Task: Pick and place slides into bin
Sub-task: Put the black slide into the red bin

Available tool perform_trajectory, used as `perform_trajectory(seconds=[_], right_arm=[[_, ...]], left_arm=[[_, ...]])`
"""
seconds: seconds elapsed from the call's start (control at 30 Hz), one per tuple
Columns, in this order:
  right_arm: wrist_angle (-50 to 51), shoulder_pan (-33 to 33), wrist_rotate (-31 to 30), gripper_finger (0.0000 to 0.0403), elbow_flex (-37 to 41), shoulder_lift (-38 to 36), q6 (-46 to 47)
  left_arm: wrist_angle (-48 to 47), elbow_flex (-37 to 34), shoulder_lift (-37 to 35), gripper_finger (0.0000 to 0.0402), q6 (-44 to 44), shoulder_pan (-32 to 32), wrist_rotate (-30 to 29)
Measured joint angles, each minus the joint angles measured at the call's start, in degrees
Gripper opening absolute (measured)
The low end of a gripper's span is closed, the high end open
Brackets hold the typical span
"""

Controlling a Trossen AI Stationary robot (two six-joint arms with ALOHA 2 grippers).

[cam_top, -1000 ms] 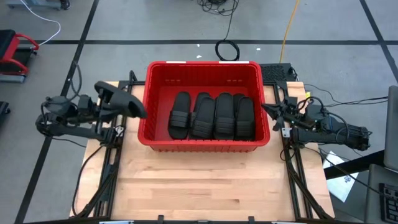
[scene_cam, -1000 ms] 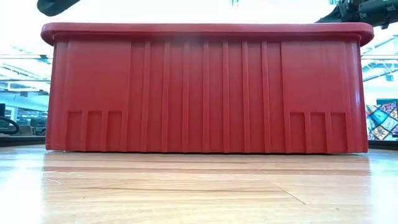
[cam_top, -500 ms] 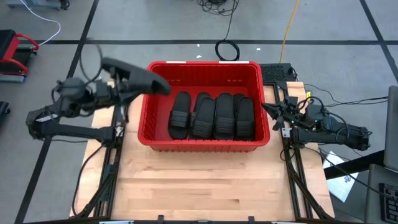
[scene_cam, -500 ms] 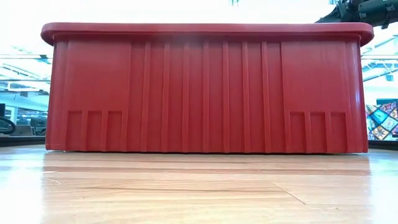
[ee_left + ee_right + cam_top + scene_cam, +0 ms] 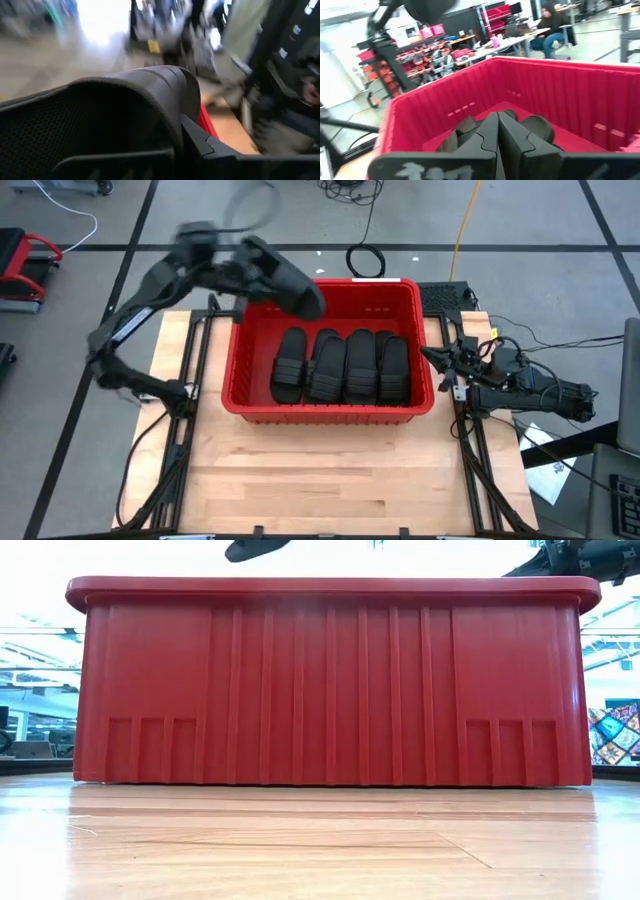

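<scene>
The left gripper (image 5: 262, 272) is clenched on one black sandal (image 5: 287, 280), carried in the air above the far left corner of the red bin (image 5: 327, 414), its toe end reaching past the rim. The sandal is matte rubber with a textured sole. Six more sandals (image 5: 343, 366) lie side by side on the bin floor, two partly under others. The right gripper (image 5: 444, 362), jaws closed and empty, waits beside the bin's right wall.

I see the bin (image 5: 240, 350) at the table's (image 5: 330, 480) far middle, slides (image 5: 345, 367) side by side inside. My left gripper (image 5: 262, 268) holds one slide (image 5: 287, 280) above its far-left corner; right gripper (image 5: 440, 360) waits beside its right wall.
</scene>
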State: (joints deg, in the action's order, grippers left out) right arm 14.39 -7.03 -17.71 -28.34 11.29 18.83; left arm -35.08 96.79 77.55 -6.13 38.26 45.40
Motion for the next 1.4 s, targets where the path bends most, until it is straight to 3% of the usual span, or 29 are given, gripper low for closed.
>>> perform_trajectory(seconds=[0.27, 0.43, 0.6, 0.7, 0.8, 1.07, 1.27, 1.4], right_arm=[[0.0, 0.02, 2.87, 0.0, 0.0, 0.01, 0.02], [-0.28, 0.02, 2.86, 0.0, 0.0, 0.01, 1.29], [-0.42, 0.02, 2.79, 0.0, 0.0, 0.0, 0.57], [-0.56, 0.02, 2.69, 0.0, 0.0, 0.0, 0.44], [-0.76, 0.02, 2.69, 0.0, 0.0, 0.01, -0.01], [-0.87, 0.02, 2.77, 0.0, 0.0, 0.0, -0.02], [-0.87, 0.02, 2.79, 0.0, 0.0, 0.0, -0.02], [-0.86, 0.02, 2.97, 0.0, 0.0, 0.01, 0.59]], left_arm=[[-36.64, 20.61, 17.42, 0.0, -16.19, -0.57, 2.97], [-52.22, 30.08, 26.17, 0.0, -26.59, -0.77, 2.49], [-52.33, 29.91, 28.55, 0.0, -29.96, -1.36, 1.84], [-55.23, 30.03, 29.93, 0.0, -32.58, -2.97, -2.34], [-54.81, 26.59, 31.51, 0.0, -33.85, -5.36, -7.91], [-54.84, 14.61, 29.93, 0.0, -41.89, -9.18, -11.33], [-55.04, 9.05, 29.69, 0.0, -45.03, -8.83, -9.97], [-54.8, 7.92, 29.95, 0.0, -46.75, -7.68, -4.77]])
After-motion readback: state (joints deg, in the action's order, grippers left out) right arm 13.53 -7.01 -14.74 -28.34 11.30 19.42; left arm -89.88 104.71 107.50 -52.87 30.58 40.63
